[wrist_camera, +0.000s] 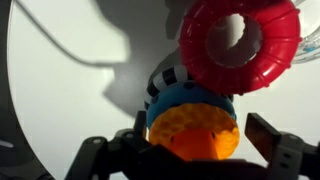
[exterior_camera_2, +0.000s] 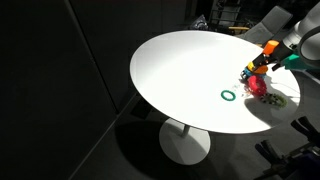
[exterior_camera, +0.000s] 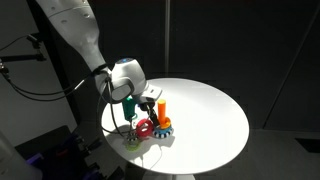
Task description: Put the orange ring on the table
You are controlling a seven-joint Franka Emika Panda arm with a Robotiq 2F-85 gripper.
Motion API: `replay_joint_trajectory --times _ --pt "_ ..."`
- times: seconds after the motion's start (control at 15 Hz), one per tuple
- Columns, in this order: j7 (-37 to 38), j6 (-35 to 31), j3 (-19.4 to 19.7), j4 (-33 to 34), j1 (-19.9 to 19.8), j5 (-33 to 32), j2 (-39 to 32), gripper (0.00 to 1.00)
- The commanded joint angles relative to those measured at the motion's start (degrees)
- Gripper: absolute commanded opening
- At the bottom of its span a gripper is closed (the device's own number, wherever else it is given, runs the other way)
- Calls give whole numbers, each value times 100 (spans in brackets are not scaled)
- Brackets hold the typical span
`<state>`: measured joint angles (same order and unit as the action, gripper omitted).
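The orange ring point(wrist_camera: 192, 128) sits on the blue piece point(wrist_camera: 185, 100) of the toy stack, near the counter point(exterior_camera_2: 180, 70) edge on my side. It is not yet on the bare white top. The red ring point(wrist_camera: 240, 45) lies just beside the stack and looks to be touching it. A green ring point(exterior_camera_2: 229, 95) lies flat on the counter, well apart.

The step in hand, as I judge it, is taking hold of the ring. To do it well, I want my fingers level on opposite sides of the ring's thick body, low enough to catch its widest part but clear of the blue piece. I should close slowly, because the plastic is rounded and bumpy and could squirt out of a skewed pinch. An orange peg point(exterior_camera: 162, 104) stands upright at the stack, so I judge the lift should go straight up along it before any sideways travel. A tilted pull could drag the whole toy or knock the red ring. After that, any bare patch of counter will do.

My end effector point(wrist_camera: 198, 138) is spread wide, with one finger on each side of the ring. In the wrist view a sliver of gap shows at the finger on the right of the picture. On the other side I cannot tell whether there is contact. I judge that nothing is gripped yet.
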<state>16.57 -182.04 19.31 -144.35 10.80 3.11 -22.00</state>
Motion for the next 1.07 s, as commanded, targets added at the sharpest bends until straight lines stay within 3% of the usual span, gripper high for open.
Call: replay_joint_trajectory --times 0.0,0.93,1.0 --pt "-26 -148 192 120 292 203 -186 100" --pt "22 -269 644 350 873 692 -580 100" --pt "23 -268 658 364 888 716 -598 87"
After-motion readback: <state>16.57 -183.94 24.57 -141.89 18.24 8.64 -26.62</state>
